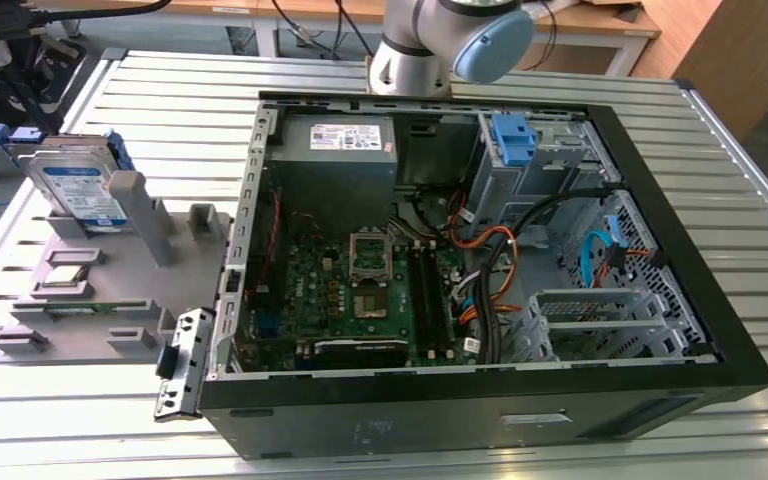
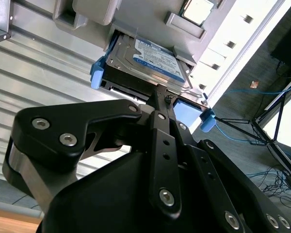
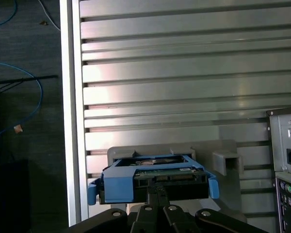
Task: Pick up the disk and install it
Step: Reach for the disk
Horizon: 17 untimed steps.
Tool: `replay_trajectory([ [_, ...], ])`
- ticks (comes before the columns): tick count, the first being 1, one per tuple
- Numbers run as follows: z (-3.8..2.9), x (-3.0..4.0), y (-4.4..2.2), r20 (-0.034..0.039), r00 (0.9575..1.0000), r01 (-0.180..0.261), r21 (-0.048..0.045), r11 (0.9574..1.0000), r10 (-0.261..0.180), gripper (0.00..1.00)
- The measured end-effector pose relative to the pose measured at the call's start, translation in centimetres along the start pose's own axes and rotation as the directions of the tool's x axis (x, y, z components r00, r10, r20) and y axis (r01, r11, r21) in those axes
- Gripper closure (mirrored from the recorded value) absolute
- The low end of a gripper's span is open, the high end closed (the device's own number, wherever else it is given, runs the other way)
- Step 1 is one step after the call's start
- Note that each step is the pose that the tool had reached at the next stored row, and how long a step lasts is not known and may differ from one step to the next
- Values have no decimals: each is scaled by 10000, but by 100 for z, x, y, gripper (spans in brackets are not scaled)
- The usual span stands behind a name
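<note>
Off to the exterior view's left, on edge in a grey fixture (image 1: 117,300): disk (image 1: 80,185), label toward the camera, blue rails along its sides, upper edge free. Just beside it, flat on the same fixture, a chip (image 1: 71,280). At the centre of the slatted table (image 1: 491,75): open case (image 1: 491,410), with board (image 1: 357,290), supply box (image 1: 351,140) and bare blue bracket (image 1: 511,140) inside, all well apart from the disk. Arm (image 1: 418,45) rising behind the case.

Second wrist view: gripper (image 2: 158,92) large in the foreground, black links converging, fingertips pressed together with nothing between them. Beyond the tips, disk (image 2: 153,60) lodged in the fixture (image 2: 94,9), label in sight, blue rail ends at both corners. Tips touching the disk or apart from it: cannot tell from this angle. Chip (image 2: 199,9) near, on the fixture. Table slats (image 2: 39,63) alongside. Blue cable (image 2: 262,92) over the floor past the table edge.

First wrist view: gripper (image 3: 157,188) again narrow, tips together, lined up with the middle of the disk (image 3: 174,174). Disk seen edge-on, connector side toward the camera, framed by its blue rails, seated in the fixture (image 3: 223,160). Table (image 3: 184,73) stretching beyond, case (image 3: 286,160) at one side, cable (image 3: 34,97) looping on the dark floor at the other.
</note>
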State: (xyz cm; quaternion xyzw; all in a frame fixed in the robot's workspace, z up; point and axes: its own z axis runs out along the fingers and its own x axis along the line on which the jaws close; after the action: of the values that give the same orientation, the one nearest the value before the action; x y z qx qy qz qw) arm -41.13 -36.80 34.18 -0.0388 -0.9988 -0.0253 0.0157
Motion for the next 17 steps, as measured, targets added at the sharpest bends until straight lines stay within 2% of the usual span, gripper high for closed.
replay_trajectory([
  [17,-63,2,3,2,10000,0,-1,10000,0,89],
])
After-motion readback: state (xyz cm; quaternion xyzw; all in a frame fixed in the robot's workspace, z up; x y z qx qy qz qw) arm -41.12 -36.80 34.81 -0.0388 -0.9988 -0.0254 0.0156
